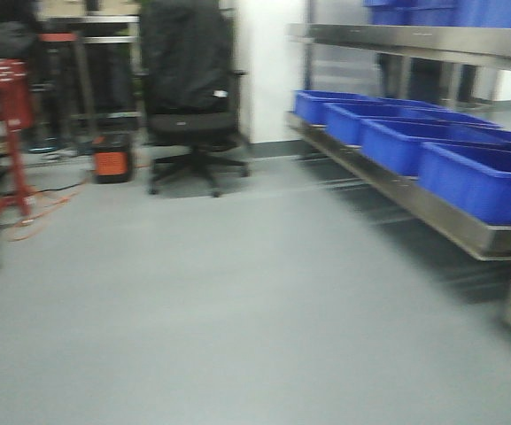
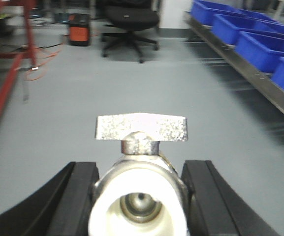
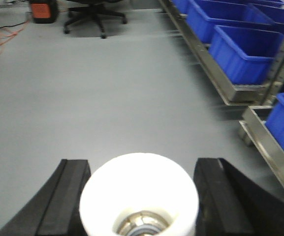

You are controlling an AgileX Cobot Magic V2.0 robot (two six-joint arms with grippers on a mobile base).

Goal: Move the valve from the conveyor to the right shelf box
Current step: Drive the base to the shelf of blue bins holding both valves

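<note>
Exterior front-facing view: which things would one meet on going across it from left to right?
Red metal frame → orange box on the floor → black office chair → row of blue boxes on the steel shelf.

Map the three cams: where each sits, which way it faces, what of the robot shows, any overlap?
Front view: on the robot, facing forward over grey floor to a black chair; blue bins on a steel shelf at right; no robot parts show.
Left wrist: behind the left jaws, looking forward along them; they are shut on a T-handle valve.
Right wrist: behind the right jaws, same heading; shut on a second valve.
Shared: all three see the chair, orange box and bins.
</note>
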